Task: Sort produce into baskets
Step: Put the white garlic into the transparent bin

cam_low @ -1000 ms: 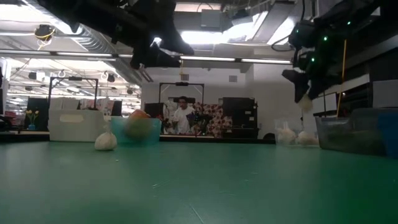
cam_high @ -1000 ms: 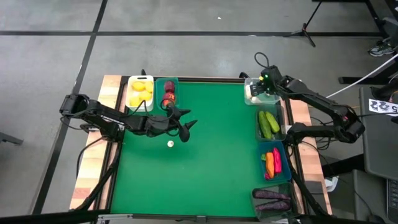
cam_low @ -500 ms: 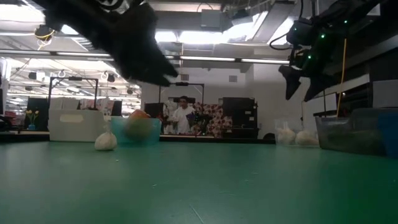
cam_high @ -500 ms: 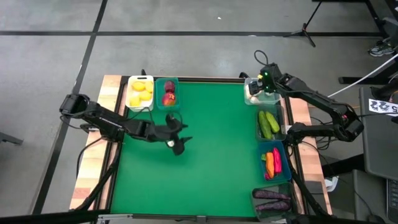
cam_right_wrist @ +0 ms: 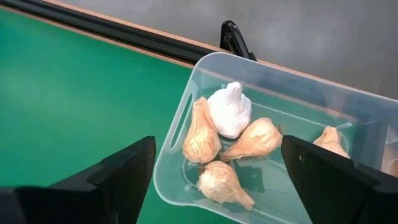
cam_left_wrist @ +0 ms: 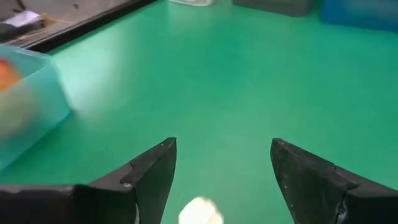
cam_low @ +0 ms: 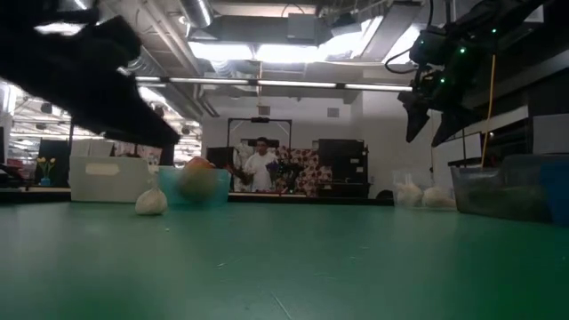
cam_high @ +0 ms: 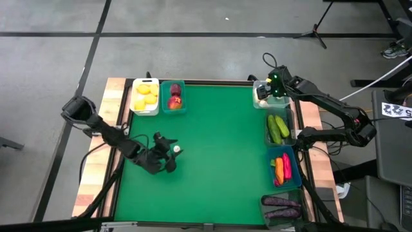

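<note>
One white garlic bulb (cam_left_wrist: 200, 211) is lying on the green table (cam_high: 219, 161) between the spread fingers of the left gripper (cam_left_wrist: 217, 180) (untouched, nothing pinched), while across the table the right gripper (cam_right_wrist: 214, 186), fingers wide apart and empty, is hovering over the clear basket (cam_right_wrist: 186, 115) holding five garlic bulbs.

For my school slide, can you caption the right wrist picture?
Open right end effector hovering over the clear basket of garlic bulbs.

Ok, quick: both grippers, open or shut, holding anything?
Left gripper: open, empty, low over the loose garlic on the mat.
Right gripper: open, empty, above the clear bin of garlic.
</note>
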Motion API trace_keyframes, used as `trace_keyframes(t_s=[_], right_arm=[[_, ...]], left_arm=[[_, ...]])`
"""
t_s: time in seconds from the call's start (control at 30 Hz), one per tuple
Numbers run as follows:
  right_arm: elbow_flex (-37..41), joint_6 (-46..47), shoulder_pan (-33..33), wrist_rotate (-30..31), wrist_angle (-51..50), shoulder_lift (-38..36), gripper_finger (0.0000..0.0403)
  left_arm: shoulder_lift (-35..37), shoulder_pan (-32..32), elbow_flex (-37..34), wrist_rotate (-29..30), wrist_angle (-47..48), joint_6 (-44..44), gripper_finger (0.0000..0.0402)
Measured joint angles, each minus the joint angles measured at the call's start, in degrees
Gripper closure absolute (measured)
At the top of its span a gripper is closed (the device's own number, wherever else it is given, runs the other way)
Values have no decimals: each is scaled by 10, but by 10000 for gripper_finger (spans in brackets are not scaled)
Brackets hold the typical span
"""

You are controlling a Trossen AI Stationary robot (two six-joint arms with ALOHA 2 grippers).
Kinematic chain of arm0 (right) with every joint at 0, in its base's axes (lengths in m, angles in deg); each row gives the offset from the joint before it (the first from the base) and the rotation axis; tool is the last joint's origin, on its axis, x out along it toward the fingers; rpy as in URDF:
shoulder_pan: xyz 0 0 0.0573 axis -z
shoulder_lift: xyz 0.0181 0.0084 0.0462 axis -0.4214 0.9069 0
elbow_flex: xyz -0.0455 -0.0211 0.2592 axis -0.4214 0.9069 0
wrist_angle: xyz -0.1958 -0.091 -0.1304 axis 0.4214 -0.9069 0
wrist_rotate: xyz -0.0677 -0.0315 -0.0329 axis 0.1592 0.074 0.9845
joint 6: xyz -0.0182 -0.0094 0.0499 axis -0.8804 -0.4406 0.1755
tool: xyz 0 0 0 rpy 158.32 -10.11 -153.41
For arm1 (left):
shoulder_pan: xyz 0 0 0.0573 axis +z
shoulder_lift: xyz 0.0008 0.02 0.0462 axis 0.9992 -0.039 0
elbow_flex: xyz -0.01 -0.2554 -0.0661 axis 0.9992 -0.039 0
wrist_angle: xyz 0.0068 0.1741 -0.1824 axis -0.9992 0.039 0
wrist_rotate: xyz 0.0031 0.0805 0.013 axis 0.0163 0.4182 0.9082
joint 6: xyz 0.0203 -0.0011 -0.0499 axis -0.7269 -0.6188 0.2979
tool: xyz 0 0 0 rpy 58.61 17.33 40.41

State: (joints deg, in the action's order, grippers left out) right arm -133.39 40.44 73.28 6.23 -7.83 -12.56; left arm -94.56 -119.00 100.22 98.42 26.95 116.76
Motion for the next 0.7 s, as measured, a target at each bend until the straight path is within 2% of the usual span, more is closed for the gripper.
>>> trace_keyframes(t_s=[0.1,0.2,0.43,0.7], right_arm=[[0,0,0,0,0,0,56],[0,0,0,0,0,0,56],[0,0,0,0,0,0,56],[0,0,0,-12,-4,0,56]], left_arm=[[-2,-33,-23,52,0,46,142],[-4,-45,-42,77,-12,84,140],[-66,-38,-53,81,-111,44,141],[-189,-35,-53,70,-188,93,142]])
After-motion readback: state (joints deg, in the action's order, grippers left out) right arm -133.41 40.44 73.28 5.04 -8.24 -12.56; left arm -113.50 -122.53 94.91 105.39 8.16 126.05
